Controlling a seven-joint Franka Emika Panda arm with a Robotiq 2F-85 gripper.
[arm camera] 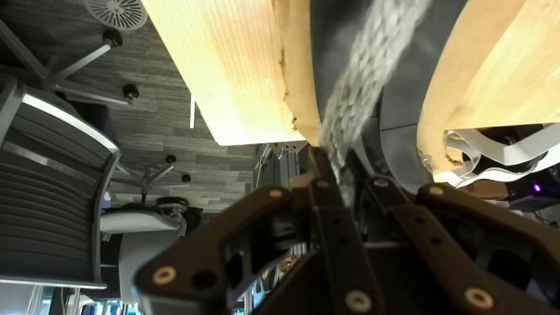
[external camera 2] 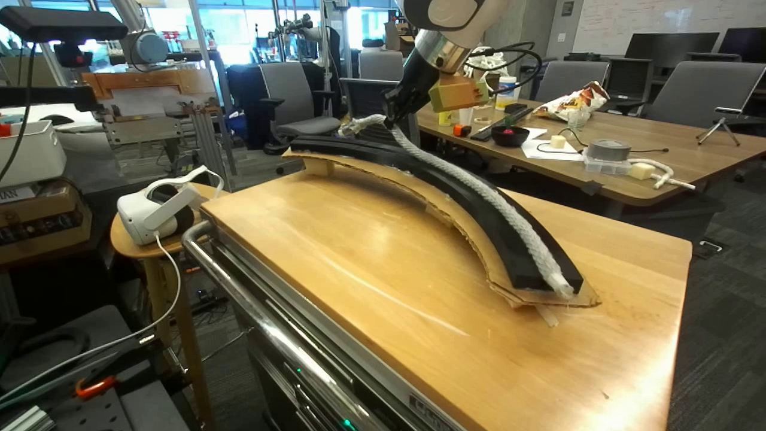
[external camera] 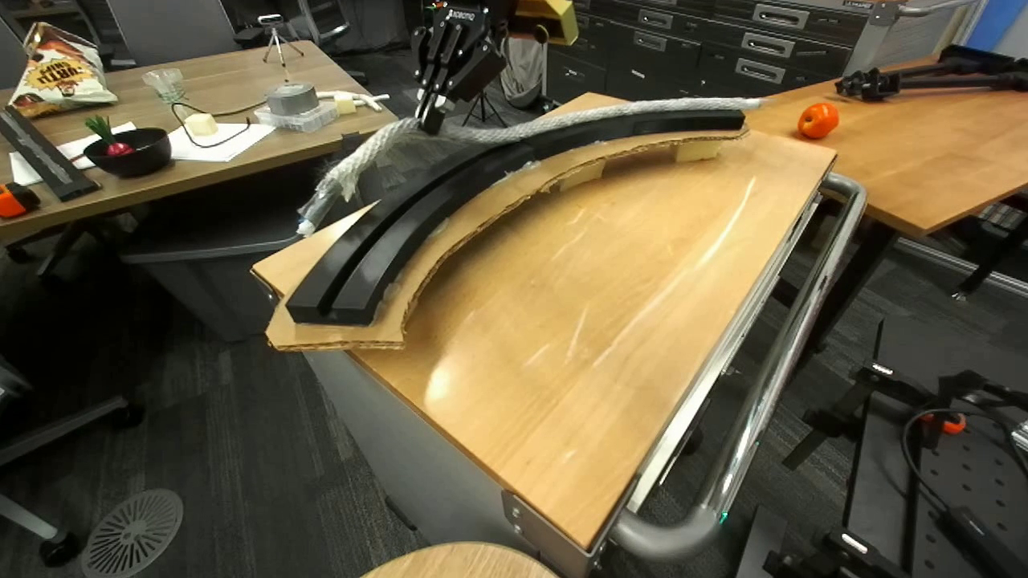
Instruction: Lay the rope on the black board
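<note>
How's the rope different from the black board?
The rope is pale and braided; the black board is dark with lengthwise grooving. The rope is narrower, the black board wider. The gripper holds part of the rope up, while the black board rests on cardboard. Both are long and curved.

A curved black board (external camera: 454,194) on a cardboard base (external camera: 499,198) spans a wooden desk (external camera: 578,321), raised on small supports (external camera: 697,150).

Lab with robot arm (external camera 2: 437,54), whiteboard (external camera 2: 652,18), chairs (external camera 2: 691,90)
</note>
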